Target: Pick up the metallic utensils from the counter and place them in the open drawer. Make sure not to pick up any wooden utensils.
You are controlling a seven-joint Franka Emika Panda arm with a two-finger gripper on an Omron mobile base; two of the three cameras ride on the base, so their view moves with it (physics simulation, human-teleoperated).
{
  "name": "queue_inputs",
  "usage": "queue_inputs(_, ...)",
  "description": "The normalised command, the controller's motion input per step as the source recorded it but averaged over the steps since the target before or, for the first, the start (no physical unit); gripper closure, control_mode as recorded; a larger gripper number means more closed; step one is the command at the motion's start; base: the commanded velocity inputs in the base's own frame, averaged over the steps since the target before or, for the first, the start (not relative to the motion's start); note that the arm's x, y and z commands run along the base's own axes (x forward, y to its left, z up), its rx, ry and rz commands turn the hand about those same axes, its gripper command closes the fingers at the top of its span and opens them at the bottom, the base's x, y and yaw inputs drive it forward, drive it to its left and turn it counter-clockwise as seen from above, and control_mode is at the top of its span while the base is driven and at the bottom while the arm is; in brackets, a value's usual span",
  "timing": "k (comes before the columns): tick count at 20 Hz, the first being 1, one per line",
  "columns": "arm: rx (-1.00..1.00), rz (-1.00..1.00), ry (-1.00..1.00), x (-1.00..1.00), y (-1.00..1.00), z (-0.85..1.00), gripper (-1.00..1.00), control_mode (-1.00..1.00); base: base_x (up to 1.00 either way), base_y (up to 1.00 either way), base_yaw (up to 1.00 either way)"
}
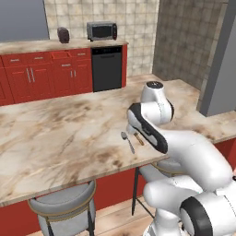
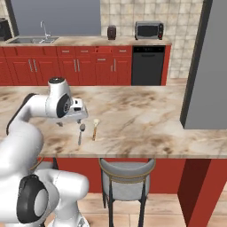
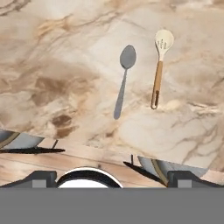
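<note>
Counter [image 2: 146, 119], broad and beige with brown veining, carries everything that matters, and places below are given against its near edge, the one above the grey-cushioned stools [image 2: 127, 167]. Next in size is the gripper [image 2: 66, 122], which hangs above that near edge with its fingers spread wide and nothing between them; in the hand view the dark fingertips [image 3: 40, 179] stand far apart at the bottom.

Just inside the near edge lies the grey metal spoon [image 3: 124, 78], flat on the slab, bowl pointing away from the edge and handle pointing back toward it. Just beside it, parallel and not touching, lies the wooden spoon [image 3: 159, 65] with its pale bowl and tan handle. The knife and the drawer cannot be placed from these views.

The metal spoon looks light, rigid and smooth, so it will likely be slippery and sits too low to get under easily. The narrow handle, about midway along, seems the best place to pinch, fingers straddling it crosswise. The chief risk is drifting toward the wooden spoon and catching it instead.
</note>
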Motion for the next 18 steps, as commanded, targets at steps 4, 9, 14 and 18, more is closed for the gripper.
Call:
queue_inputs(4,-0.02,-0.23,0.11,0.87,0.76,-0.49,-1.00,-1.00,0.00,0.00,0.00)
queue_inputs(9,0.02,-0.30,0.14,0.84,0.50,-0.76,-1.00,-1.00,0.00,0.00,0.00)
queue_inputs(14,0.07,-0.25,0.07,0.57,0.02,-0.78,-1.00,-1.00,0.00,0.00,0.00)
queue_inputs(18,0.03,-0.08,0.10,0.12,-0.43,-0.35,-1.00,-1.00,0.00,0.00,0.00)
